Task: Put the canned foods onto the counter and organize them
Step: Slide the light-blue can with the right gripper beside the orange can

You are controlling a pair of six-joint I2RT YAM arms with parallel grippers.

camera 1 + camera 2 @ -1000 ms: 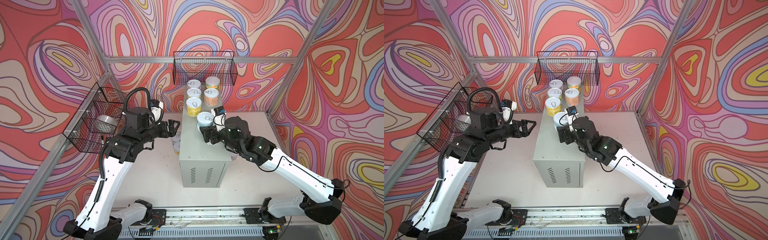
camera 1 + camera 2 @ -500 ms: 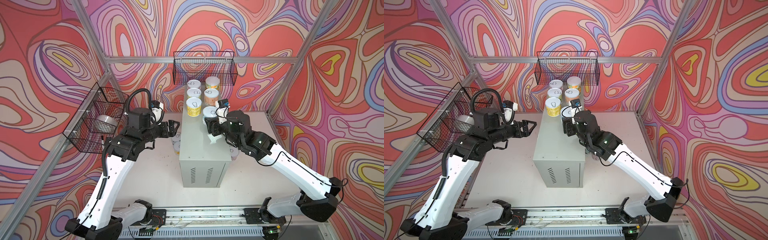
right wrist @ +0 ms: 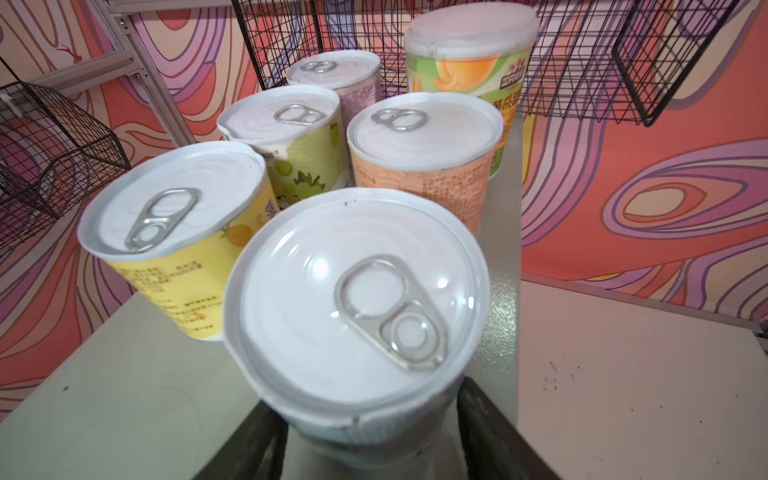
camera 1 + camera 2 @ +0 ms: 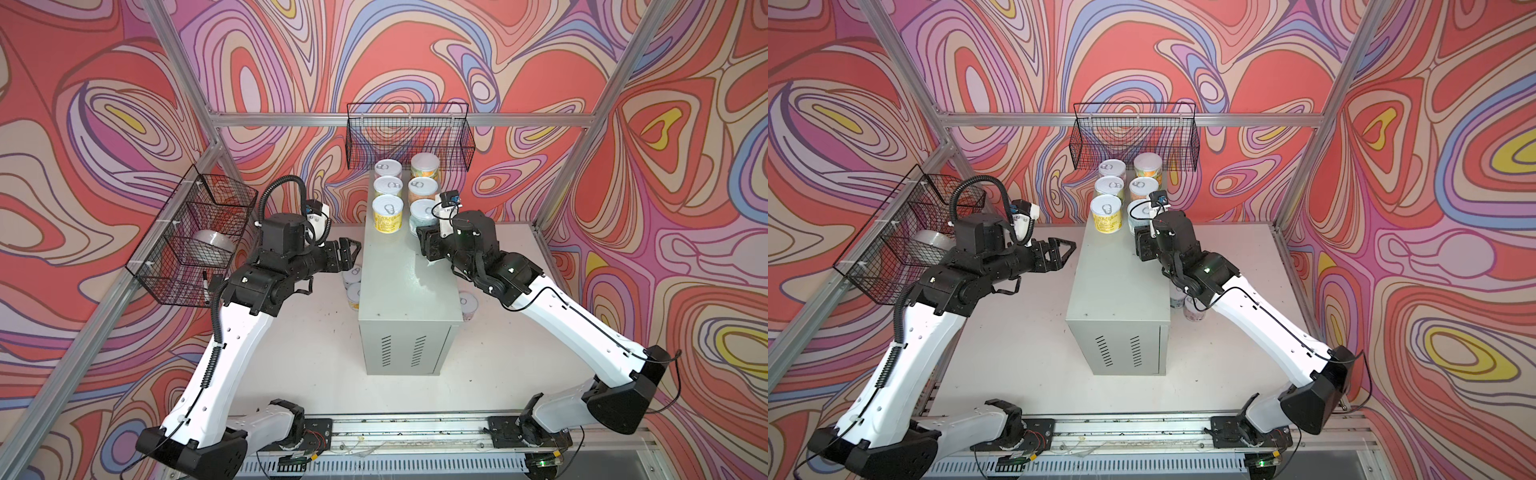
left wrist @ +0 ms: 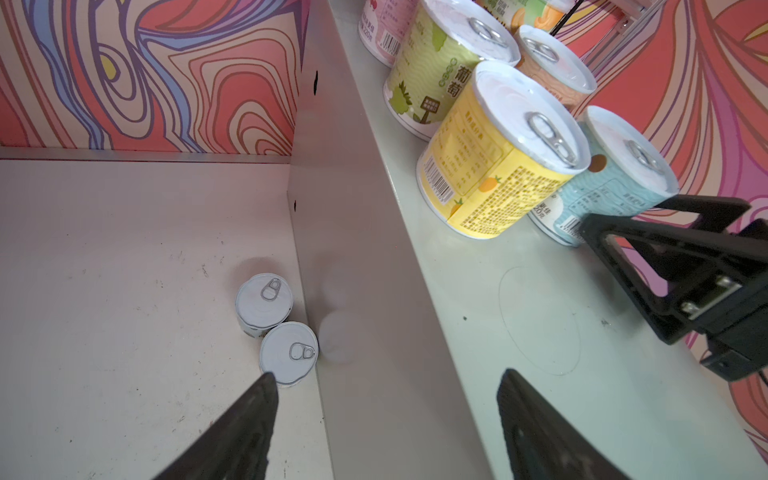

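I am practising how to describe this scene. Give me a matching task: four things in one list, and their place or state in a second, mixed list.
1 yellow can
2 light blue can
3 white roll
4 left hand

A in the side wire basket
B open, empty, at the counter's edge
C on the counter, at the right hand
D on the counter, no hand at it

Pairs: 1-D, 2-C, 3-A, 4-B

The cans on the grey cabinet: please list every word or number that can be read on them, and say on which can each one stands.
"葡萄": on the green can, left wrist view.
"黄桃", then hidden by the can in front: on the tall peach can, right wrist view.
"220", as far as it can be read: on the pink can, beside its barcode.
Fine print and barcode digits on the yellow can and the light blue can: too small to read.
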